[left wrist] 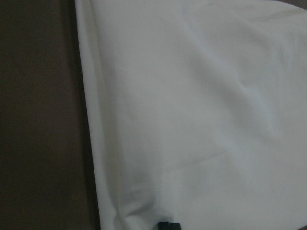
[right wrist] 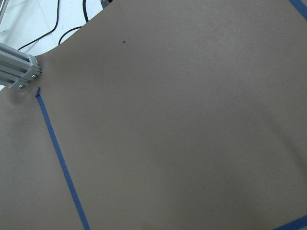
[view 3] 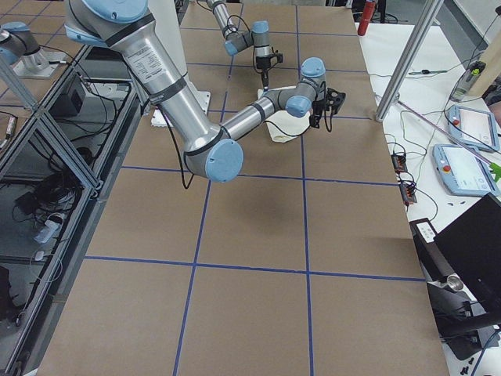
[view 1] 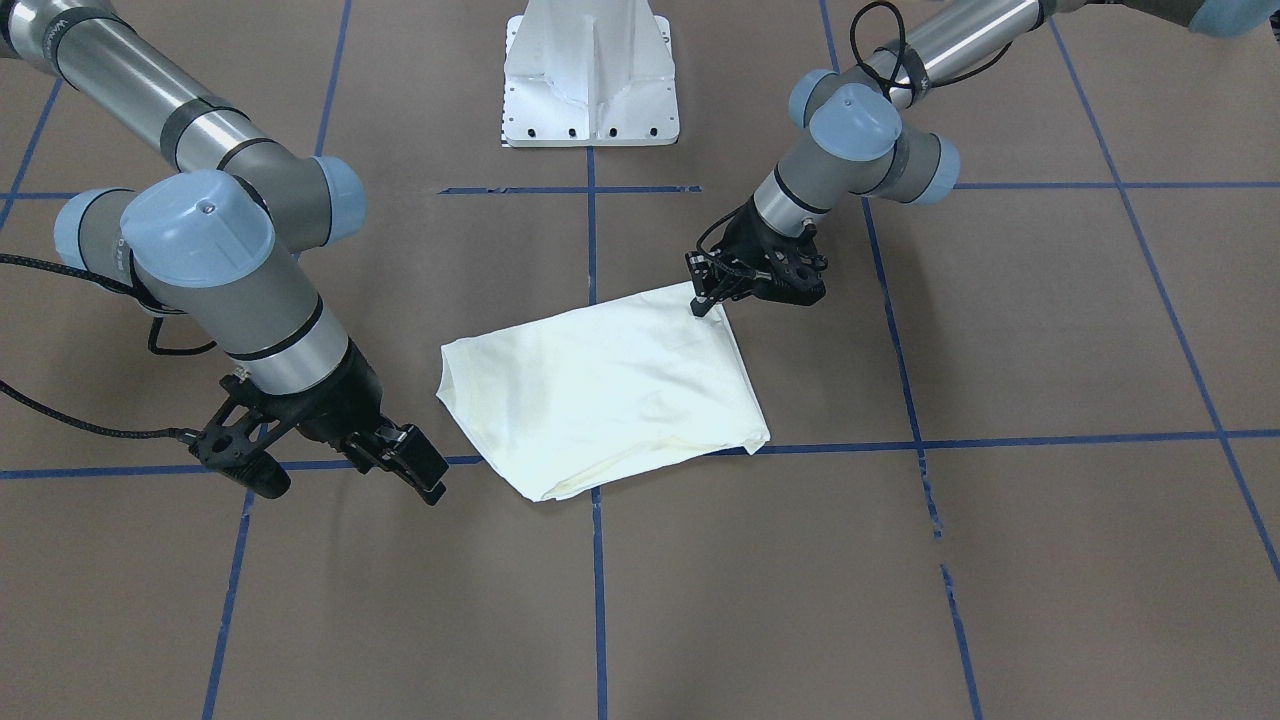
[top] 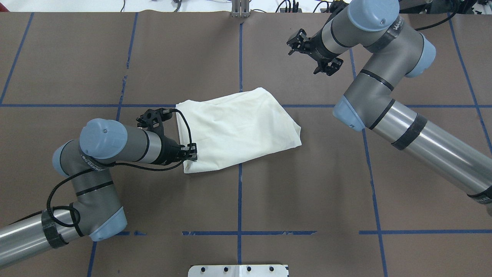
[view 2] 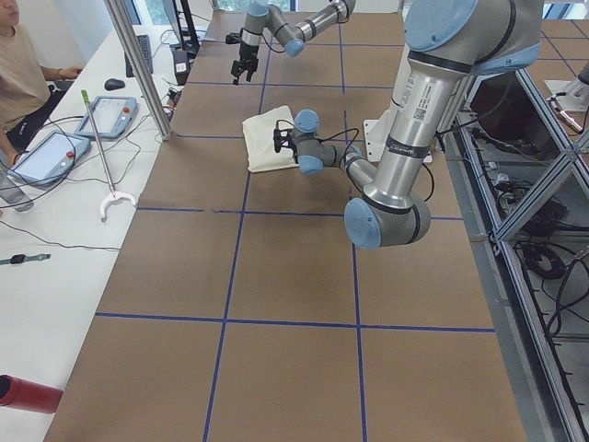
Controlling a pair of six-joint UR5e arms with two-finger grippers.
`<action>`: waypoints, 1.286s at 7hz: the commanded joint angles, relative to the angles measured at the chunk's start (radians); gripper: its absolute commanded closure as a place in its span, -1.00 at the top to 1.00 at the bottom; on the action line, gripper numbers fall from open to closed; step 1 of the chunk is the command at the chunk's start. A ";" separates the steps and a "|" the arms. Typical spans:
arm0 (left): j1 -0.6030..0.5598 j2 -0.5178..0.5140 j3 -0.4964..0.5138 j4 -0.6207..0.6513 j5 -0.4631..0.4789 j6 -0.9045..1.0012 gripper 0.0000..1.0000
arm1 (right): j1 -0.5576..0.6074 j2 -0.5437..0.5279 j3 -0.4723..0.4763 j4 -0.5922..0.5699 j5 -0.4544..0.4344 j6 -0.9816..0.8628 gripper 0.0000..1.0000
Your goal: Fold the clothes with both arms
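Observation:
The cream shirt (top: 238, 129) lies folded into a flat, rough rectangle at the table's middle, plain side up; no print or collar shows. It also shows in the front view (view 1: 600, 385). My left gripper (top: 191, 152) is low at the shirt's near-left corner, also seen from the front (view 1: 703, 303). The left wrist view shows its fingertips (left wrist: 169, 225) together on the cloth (left wrist: 201, 110), so it looks shut on that corner. My right gripper (top: 307, 57) hangs open and empty above bare table beyond the shirt's far-right side, also seen from the front (view 1: 350, 488).
The white pedestal base (view 1: 590, 80) stands at the table's robot side. Blue tape lines (top: 240, 200) cross the brown table. An aluminium post (right wrist: 19, 72) stands at the far edge. A side table with tablets (view 2: 51, 152) and an operator (view 2: 23, 64) lies beyond.

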 commanded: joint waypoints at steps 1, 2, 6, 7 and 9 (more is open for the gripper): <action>-0.009 0.079 -0.064 0.002 0.000 0.000 -1.00 | 0.000 0.001 0.000 0.000 0.002 0.002 1.00; -0.012 0.132 -0.090 0.001 0.001 0.000 -1.00 | 0.000 0.001 0.000 0.000 0.000 0.002 1.00; -0.127 0.307 -0.173 0.001 0.000 0.144 -1.00 | 0.045 -0.031 0.022 -0.015 0.052 -0.023 1.00; -0.217 0.359 -0.171 0.001 -0.005 0.331 -1.00 | 0.114 -0.093 0.061 -0.015 0.131 -0.125 1.00; -0.454 0.407 -0.144 0.004 -0.140 0.667 -1.00 | 0.292 -0.228 0.109 -0.017 0.285 -0.358 1.00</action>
